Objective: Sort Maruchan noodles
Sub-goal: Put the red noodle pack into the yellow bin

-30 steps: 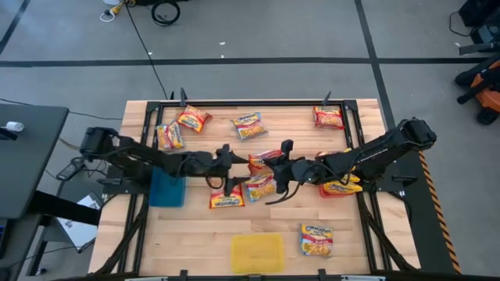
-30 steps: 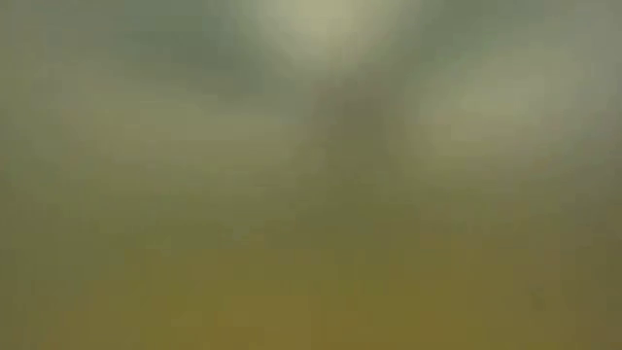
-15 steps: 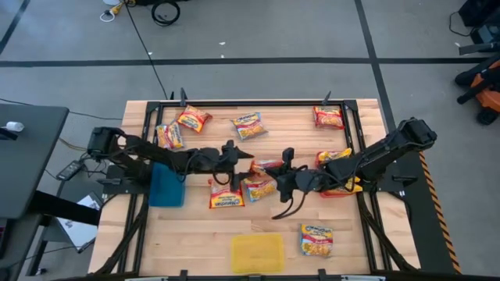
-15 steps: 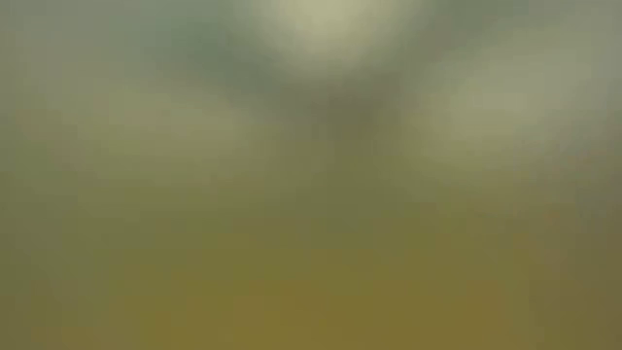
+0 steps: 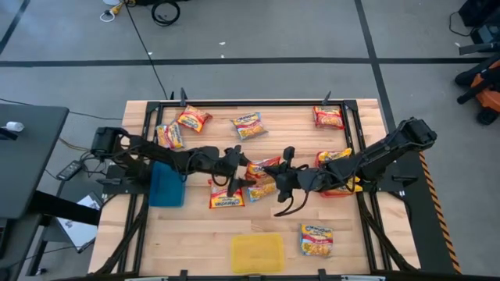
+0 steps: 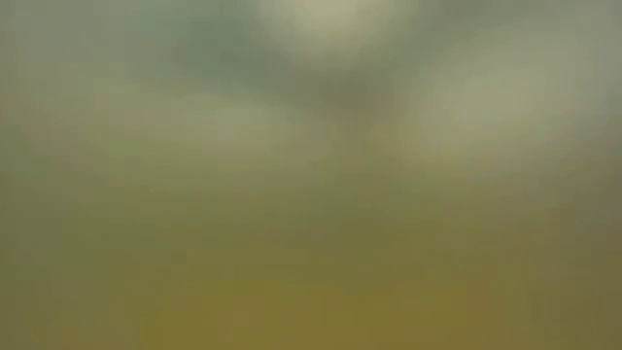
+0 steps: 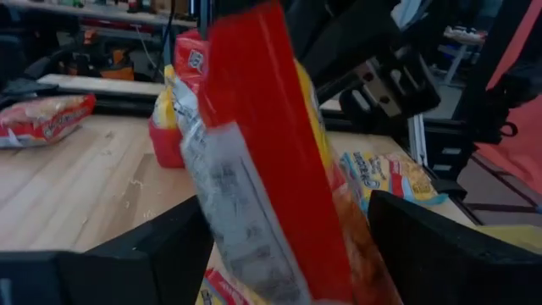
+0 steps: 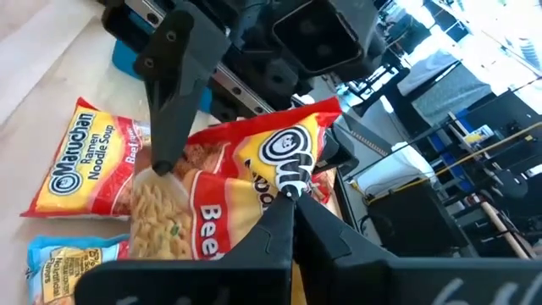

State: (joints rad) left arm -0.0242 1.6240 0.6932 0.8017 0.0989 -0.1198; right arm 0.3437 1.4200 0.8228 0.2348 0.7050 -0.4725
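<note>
At the front edge of the wooden surface (image 5: 195, 234) lies a yellow tray (image 5: 257, 252), with one noodle packet (image 5: 317, 238) just beside it toward the right arm's side. Mid-surface, the two arms meet over a red beef packet (image 5: 264, 166): the right gripper (image 5: 275, 173) has its jaws pinched shut on one end, while the left gripper (image 5: 237, 168) stands with jaws spread wide on either side of the same packet, which rises edge-on between its dark fingers (image 7: 440, 254) in the left wrist view. Whether those fingers touch the wrapper cannot be made out. From the right wrist, the red beef packet (image 8: 254, 182) hangs above a yellow-and-red packet (image 8: 80, 169) lying flat, with a blue-edged one cut off at the corner. Overhead, a packet lies flat (image 5: 226, 197) below the left gripper, and another is half hidden under the meeting jaws. A blue tray (image 5: 166, 187) is partly covered by the left arm; a red tray (image 5: 337, 190) with packets is largely hidden by the right arm. Farther back, four packets (image 5: 248, 124) lie scattered near the far edge. The low view is wholly blurred.
</note>
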